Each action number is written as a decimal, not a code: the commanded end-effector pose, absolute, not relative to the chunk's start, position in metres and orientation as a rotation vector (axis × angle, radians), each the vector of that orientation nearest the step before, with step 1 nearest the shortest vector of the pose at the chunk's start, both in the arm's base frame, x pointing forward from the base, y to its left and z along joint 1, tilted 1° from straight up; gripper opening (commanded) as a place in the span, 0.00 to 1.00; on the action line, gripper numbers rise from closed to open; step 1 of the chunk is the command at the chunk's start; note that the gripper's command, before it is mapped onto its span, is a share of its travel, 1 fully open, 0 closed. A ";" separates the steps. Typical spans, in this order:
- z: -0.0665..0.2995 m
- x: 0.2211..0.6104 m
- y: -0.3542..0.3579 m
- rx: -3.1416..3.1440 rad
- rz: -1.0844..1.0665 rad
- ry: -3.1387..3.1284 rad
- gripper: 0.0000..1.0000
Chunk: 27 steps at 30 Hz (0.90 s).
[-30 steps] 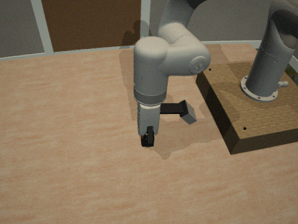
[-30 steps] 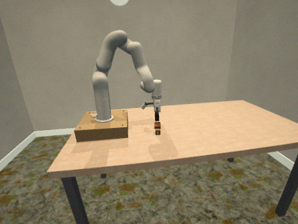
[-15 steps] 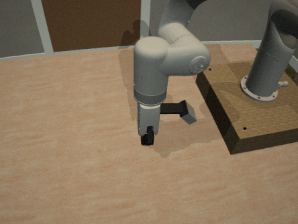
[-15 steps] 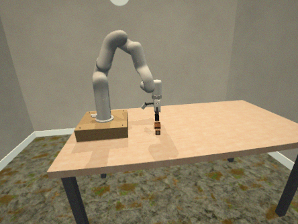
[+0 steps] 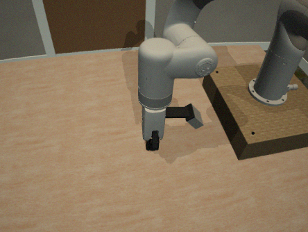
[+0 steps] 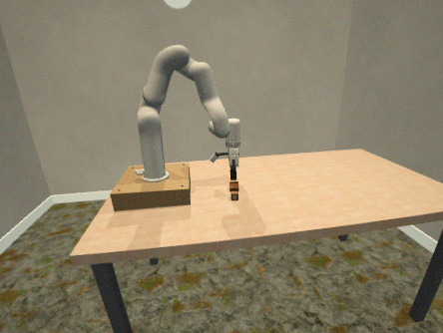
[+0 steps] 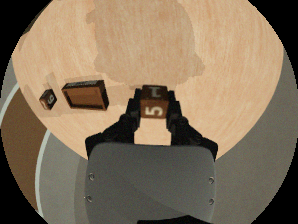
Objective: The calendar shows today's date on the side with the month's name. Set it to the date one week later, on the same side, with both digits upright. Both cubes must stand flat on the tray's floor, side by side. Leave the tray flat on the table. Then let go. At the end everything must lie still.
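My gripper points straight down at the table, with its fingers against both sides of a brown wooden cube. The cube's top face shows a white 5, and it sits at table level outside the tray. The brown wooden tray lies on the table to the left in the wrist view, with nothing in it. A second, darker cube stands on the table just left of the tray. In the top view the arm hides the tray and both cubes. In the exterior view the tray and the second cube show only as small shapes under the gripper.
The arm's wooden base block sits on the table beside the work spot. The wrist camera bracket sticks out from the wrist toward the base. The table's far edge runs along the wall.
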State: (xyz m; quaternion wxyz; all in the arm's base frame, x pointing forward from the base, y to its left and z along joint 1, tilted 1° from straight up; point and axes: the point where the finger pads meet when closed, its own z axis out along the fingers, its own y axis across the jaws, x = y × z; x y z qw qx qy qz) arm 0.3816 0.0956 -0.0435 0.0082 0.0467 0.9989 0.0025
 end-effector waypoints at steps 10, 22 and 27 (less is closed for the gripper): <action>-0.041 0.383 0.096 0.146 0.009 3.119 0.29; 0.013 0.382 0.096 0.146 0.009 3.119 0.29; 0.046 0.381 0.096 0.146 0.009 3.119 0.29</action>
